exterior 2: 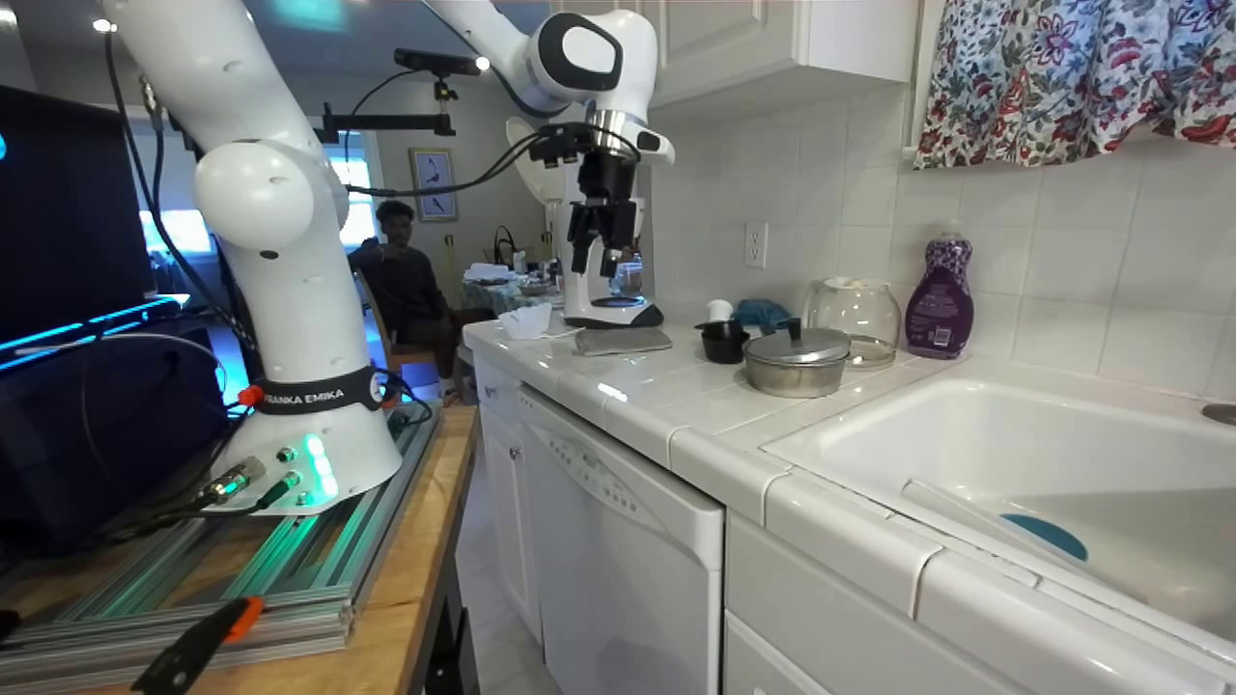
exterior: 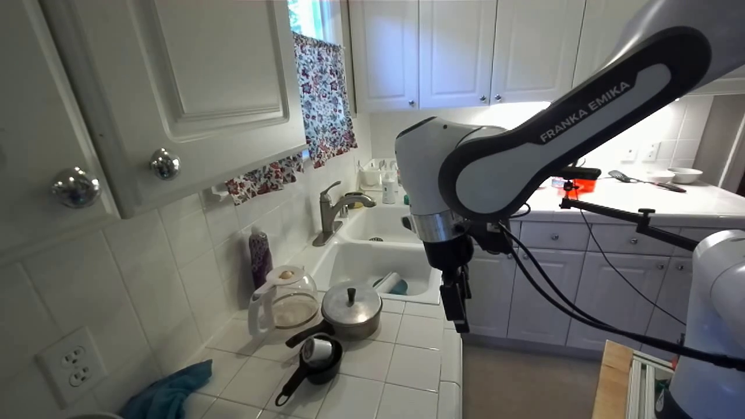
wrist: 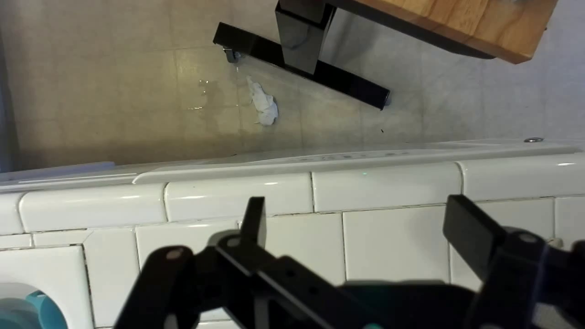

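Pot [exterior: 358, 327], just one, topped by its one lid [exterior: 368, 304], sits on the tiled worktop [exterior: 407, 361]; the pincer [wrist: 358, 224] hangs apart from it, at about three o'clock in an exterior view. That pincer is released: in the wrist view I see its two fingers [wrist: 254, 219] spread wide, with worktop showing between them. Around the pot, in an exterior view, I count one carafe [exterior: 297, 305] at nine o'clock, one soap bottle [exterior: 260, 259] at ten, one tap [exterior: 329, 212] at twelve, one sink [exterior: 355, 262] of two basins at one, one black pan [exterior: 326, 372] at seven with one white cup [exterior: 317, 349] in it, and one blue cloth [exterior: 166, 393] at eight. One grey cloth [exterior 2: 623, 341] lies flat at nine o'clock from the pot in an exterior view.
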`<state>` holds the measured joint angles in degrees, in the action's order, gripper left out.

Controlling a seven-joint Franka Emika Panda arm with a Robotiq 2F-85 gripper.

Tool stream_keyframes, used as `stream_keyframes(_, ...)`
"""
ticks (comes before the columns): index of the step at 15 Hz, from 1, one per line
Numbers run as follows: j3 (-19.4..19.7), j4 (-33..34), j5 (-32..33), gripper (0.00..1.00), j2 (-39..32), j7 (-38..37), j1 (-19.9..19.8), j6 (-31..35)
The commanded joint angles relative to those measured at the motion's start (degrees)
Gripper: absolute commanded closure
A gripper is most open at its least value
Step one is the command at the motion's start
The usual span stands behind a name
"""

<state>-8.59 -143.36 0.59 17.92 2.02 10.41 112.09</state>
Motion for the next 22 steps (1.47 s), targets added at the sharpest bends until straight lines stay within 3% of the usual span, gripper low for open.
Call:
stream_keyframes(1, -0.03, 0.11, -0.05, 0.0, 0.23, 0.06, -0.26, -0.15)
stream_keyframes(9, -1.03, 1.83, 2.1, 0.0, -2.93, -2.86, -0.83, 2.9)
stream_keyframes(15, -5.39, 11.55, 5.38, 0.0, -17.71, -2.61, 1.7, 10.07)
stream_keyframes(22, -9.12, 29.03, 12.98, 0.0, -36.88, 2.55, 8.28, 6.49)
